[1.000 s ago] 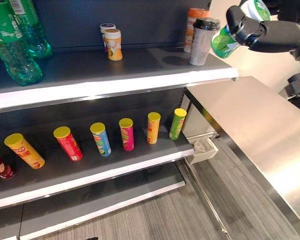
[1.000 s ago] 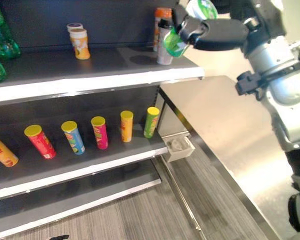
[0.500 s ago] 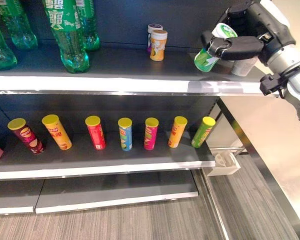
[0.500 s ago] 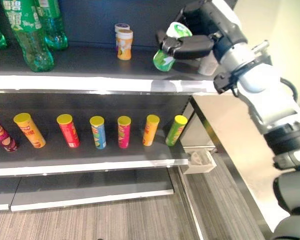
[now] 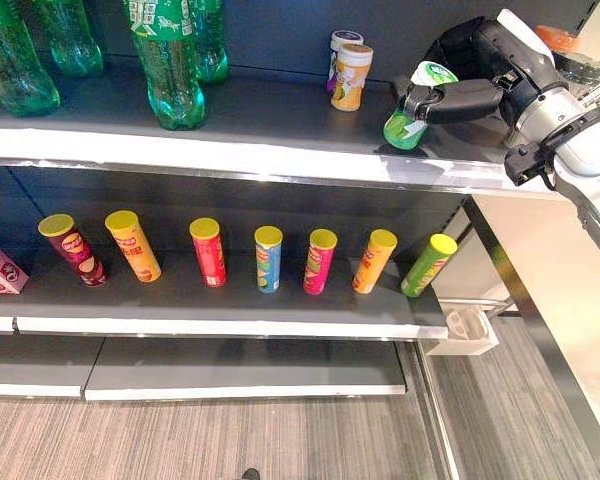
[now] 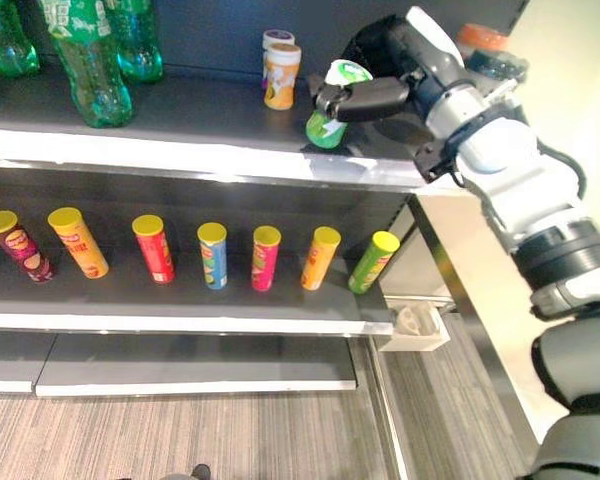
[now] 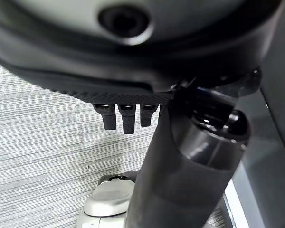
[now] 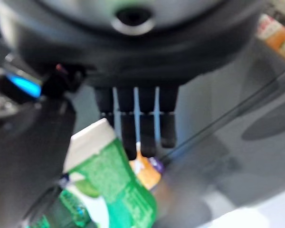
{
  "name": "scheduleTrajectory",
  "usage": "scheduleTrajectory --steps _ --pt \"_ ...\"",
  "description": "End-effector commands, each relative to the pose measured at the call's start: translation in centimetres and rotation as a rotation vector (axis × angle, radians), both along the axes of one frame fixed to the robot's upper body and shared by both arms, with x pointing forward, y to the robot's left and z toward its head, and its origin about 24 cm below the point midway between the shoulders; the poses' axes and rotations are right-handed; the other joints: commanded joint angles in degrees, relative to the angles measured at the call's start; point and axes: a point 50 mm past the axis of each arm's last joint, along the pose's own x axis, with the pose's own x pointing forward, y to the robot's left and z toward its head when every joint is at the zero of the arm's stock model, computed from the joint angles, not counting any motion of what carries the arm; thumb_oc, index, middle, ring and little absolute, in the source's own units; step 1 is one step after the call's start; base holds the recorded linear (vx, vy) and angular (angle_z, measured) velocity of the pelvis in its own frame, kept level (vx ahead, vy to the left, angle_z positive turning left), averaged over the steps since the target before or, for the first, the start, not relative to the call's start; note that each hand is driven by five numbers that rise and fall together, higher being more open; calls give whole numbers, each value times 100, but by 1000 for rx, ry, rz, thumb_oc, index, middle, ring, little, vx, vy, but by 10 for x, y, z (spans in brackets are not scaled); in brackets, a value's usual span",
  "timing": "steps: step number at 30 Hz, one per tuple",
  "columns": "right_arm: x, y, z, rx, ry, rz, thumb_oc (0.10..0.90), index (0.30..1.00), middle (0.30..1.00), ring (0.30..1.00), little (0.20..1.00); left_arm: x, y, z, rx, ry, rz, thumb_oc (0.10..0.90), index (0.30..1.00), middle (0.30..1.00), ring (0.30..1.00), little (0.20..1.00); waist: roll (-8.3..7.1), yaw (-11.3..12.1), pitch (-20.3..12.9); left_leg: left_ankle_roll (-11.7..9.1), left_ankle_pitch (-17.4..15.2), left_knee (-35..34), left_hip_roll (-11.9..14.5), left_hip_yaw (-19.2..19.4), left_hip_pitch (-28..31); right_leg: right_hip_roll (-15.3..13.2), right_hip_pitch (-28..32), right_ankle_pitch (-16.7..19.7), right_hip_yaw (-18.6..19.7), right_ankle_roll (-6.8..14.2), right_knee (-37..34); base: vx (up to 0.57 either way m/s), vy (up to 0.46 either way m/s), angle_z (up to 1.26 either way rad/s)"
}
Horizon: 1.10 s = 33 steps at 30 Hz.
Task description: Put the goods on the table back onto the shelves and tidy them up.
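Floor (image 5: 230, 440): grey, streaked carpet.
Shelves (image 5: 230, 155): dark boards with pale front edges, dark back wall.
Surface (image 5: 570, 300): pale, at the right.

Upper shelf (image 5: 230, 160) runs across the top of the frame; bottles (image 5: 170, 70) stand at its upper left; two small tubs (image 5: 350, 75) sit one behind the other at upper centre; a cup (image 5: 412, 105), tilted, hangs in the right hand (image 5: 460, 90) over the shelf's right end; a row of tubes (image 5: 268, 258) lines the middle shelf (image 5: 230, 325) below.
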Motion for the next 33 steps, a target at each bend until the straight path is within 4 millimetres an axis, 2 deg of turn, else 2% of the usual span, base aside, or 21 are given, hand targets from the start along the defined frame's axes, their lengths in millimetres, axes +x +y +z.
scheduleTrajectory --steps 1,16,33 --pt "-17 12 74 11 -261 11 400 300 300 300 300 10 19 8 75 -26 -63 800 900 900 900 900 -136 239 -339 -520 51 21 659 364 -338 -785 60 -141 -152 624 506 1 15 8" --pt "-8 21 72 -39 -258 -23 400 300 300 300 300 12 20 9 82 -38 -49 800 900 900 900 900 -180 341 -318 -504 52 22 614 305 -393 -788 53 -126 -216 635 498 0 3 1" --pt "-6 31 66 -33 -228 29 400 300 300 300 300 8 21 9 77 -35 -29 800 900 900 900 900 -284 404 -268 -489 44 26 622 287 -418 -773 16 -110 -194 631 479 1 4 2"
